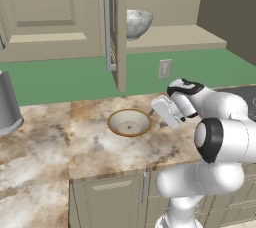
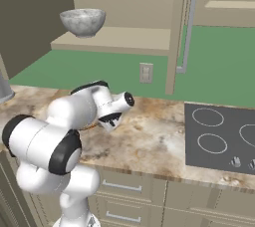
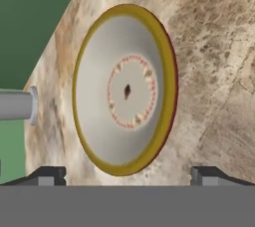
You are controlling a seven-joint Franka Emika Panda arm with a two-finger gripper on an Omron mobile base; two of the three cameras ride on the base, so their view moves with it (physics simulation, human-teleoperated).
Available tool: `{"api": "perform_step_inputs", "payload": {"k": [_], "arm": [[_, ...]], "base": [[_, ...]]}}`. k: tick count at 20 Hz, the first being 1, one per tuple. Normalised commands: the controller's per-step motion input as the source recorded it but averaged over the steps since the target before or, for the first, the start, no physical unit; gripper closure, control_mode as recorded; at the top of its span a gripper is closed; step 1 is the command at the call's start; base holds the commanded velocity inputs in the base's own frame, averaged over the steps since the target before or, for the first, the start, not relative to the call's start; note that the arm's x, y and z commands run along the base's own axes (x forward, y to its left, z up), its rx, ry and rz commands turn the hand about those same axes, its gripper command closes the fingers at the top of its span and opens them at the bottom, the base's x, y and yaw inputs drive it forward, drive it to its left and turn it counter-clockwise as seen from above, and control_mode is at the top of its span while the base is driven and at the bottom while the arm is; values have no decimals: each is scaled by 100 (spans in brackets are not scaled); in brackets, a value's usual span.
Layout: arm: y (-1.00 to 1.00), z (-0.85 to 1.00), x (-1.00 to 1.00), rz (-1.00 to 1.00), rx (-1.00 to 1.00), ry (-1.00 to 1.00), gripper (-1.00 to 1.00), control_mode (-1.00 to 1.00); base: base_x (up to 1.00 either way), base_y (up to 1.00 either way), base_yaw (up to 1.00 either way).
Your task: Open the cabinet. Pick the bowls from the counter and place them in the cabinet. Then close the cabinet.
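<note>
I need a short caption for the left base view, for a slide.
Open end effector beside the cream bowl on the counter; grey bowl sits in the open cabinet.

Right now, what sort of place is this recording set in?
A kitchen, rendered: a stone counter under an open wall cabinet, a stovetop with ring marks, and a bowl on the counter.

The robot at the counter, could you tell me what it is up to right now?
It is moving bowls into the cabinet, whose door stands open. The grey bowl already sits on the shelf. The cream bowl is on the counter, and the open gripper is beside it with nothing in its grasp.
</note>
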Motion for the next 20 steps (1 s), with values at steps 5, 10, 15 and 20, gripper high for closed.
{"api": "perform_step_inputs", "payload": {"k": [5, 10, 15, 20], "arm": [[0, -19, 26, 2, 0, 0, -100, -100], [0, -27, 21, 2, 0, 0, -100, -100], [0, -28, 19, 2, 0, 0, -100, -100], [0, -29, 23, 2, 0, 0, -100, -100]], "base": [[0, 0, 0], [0, 0, 0], [0, 0, 0], [0, 0, 0]]}}
